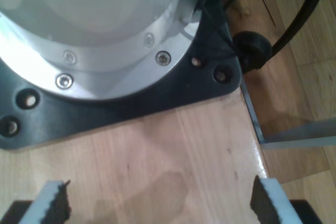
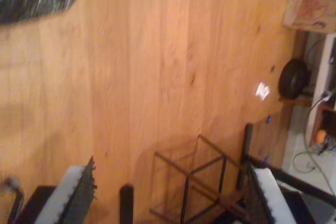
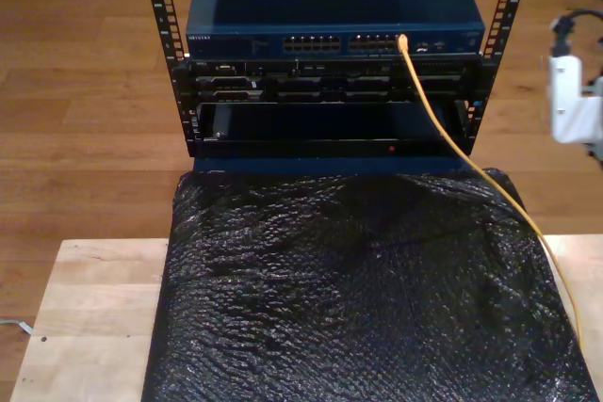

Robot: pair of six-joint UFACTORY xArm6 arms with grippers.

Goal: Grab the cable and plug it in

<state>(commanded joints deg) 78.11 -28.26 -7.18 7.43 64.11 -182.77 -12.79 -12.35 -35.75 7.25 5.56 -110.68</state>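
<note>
Jaws apart — one cable (image 3: 450, 129) plugged

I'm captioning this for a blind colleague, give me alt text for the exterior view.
A yellow cable runs from a port on a blue network switch in a rack, down across a black textured sheet covering a wooden table.

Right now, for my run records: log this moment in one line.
thin yellow-orange network cable: plugged into blue switch | my first gripper: open | my second gripper: open
</note>
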